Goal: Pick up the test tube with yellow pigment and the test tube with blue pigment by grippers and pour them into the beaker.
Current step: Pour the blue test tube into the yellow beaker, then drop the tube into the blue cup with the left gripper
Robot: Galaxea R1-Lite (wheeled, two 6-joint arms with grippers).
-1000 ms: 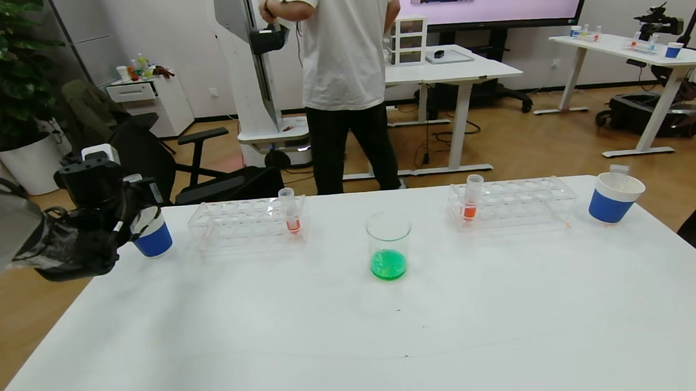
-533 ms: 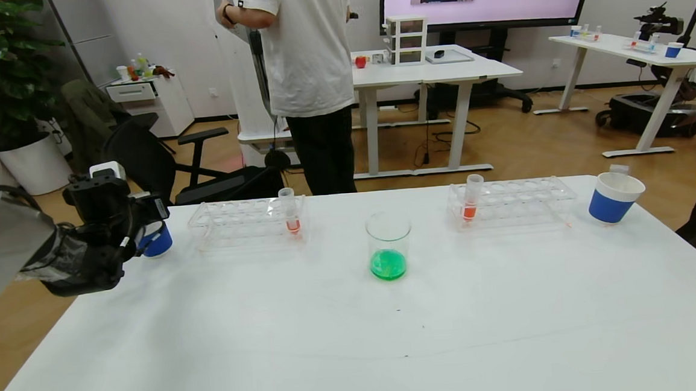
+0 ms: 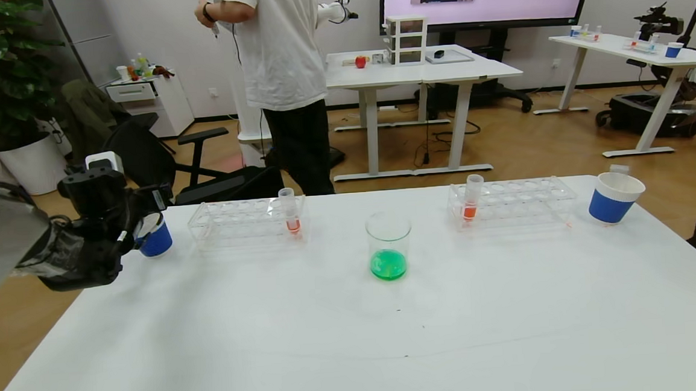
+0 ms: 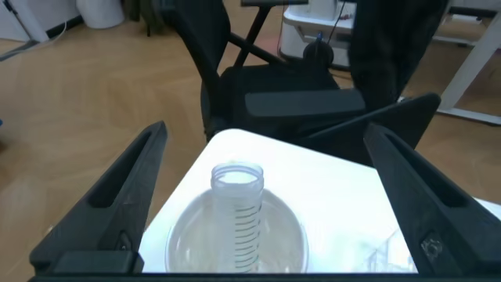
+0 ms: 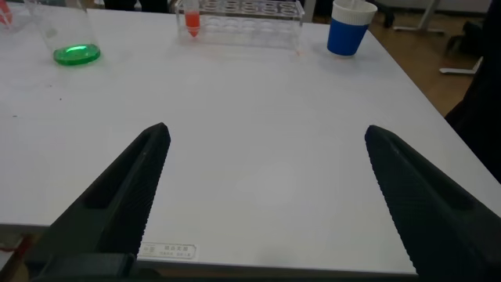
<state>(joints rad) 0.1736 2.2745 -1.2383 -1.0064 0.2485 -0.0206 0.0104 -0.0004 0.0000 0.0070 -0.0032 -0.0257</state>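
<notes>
One tube [image 4: 237, 211] inside left-claw [image 4: 262, 196] cup [image 4: 188, 243]

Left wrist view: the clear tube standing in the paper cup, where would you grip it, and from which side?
Probably the clear tube's upper part, just below its open mouth, which seems to stand above the paper cup's rim. Come down from above with one finger on each side, since the cup wall shields the rest. The left gripper hangs open over it.

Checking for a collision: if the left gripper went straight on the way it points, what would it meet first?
Probably the empty test tube standing in the paper cup, centred between the open left gripper fingers.
</notes>
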